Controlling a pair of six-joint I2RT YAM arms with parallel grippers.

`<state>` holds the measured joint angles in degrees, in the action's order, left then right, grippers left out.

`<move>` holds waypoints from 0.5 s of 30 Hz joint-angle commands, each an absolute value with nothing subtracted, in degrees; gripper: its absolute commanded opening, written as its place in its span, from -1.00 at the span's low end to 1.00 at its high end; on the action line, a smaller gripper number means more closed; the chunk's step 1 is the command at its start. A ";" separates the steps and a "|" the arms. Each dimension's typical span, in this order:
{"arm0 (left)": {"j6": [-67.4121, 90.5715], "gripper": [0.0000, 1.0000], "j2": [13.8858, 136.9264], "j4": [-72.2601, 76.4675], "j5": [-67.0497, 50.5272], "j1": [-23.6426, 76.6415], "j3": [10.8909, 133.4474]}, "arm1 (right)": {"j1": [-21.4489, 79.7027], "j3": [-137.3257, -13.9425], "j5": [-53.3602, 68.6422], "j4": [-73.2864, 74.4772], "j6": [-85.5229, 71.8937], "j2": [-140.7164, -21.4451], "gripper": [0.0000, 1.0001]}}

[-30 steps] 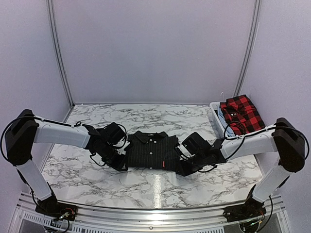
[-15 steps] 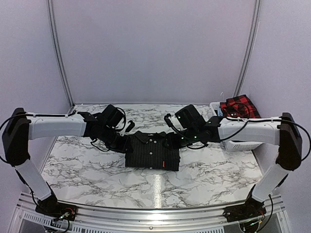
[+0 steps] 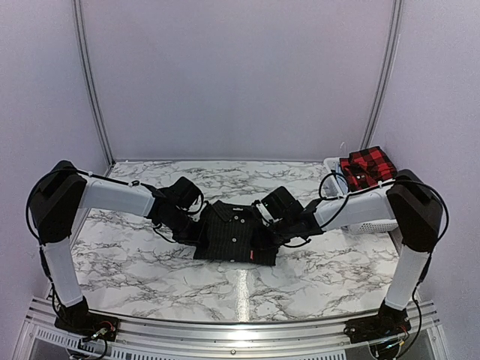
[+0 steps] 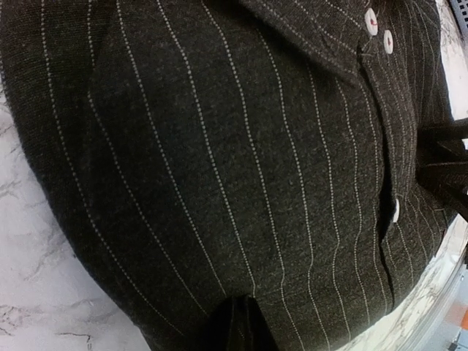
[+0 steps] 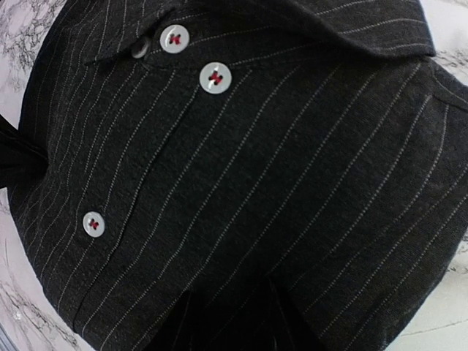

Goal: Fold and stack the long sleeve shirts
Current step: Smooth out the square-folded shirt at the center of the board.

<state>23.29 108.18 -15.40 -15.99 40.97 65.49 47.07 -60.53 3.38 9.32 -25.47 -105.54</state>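
The black pinstriped shirt (image 3: 234, 238) lies folded in a neat rectangle, collar to the back, in the middle of the marble table (image 3: 127, 262). It fills both wrist views, the left (image 4: 219, 146) and the right (image 5: 241, 146). My left gripper (image 3: 196, 225) is at the left side of its lower front and my right gripper (image 3: 264, 222) at the right side. Each shows only a dark wedge lying on top of the cloth, in the left wrist view (image 4: 238, 322) and the right wrist view (image 5: 234, 322). Neither grips any cloth. The red-and-black checked shirt (image 3: 367, 168) lies folded on the white lattice basket (image 3: 371, 216) at the right.
The basket stands at the table's right edge, just behind my right forearm. Grey walls with metal uprights close in the back and sides. A metal rail runs along the near edge.
Both grippers moved from the shirt's lower side edges, lifted up and back, then came down inward onto its lower front, well below the collar. The shirt itself has stayed in place.
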 commanded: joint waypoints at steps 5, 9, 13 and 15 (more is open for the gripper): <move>25.19 -0.67 100.26 -13.71 -13.53 41.92 65.57 | 45.61 -60.86 1.11 12.47 -25.65 -98.10 -0.34; 27.04 -0.61 98.53 -13.35 -11.95 43.68 66.91 | 45.21 -59.09 0.52 13.96 -25.36 -94.50 -0.32; 28.58 -0.61 100.53 -12.48 -10.99 45.57 69.61 | 46.21 -55.45 1.72 13.93 -26.31 -92.99 -0.37; 29.75 -0.61 102.74 -11.79 -10.85 46.51 71.25 | 47.90 -53.87 1.93 14.11 -27.30 -92.54 -0.44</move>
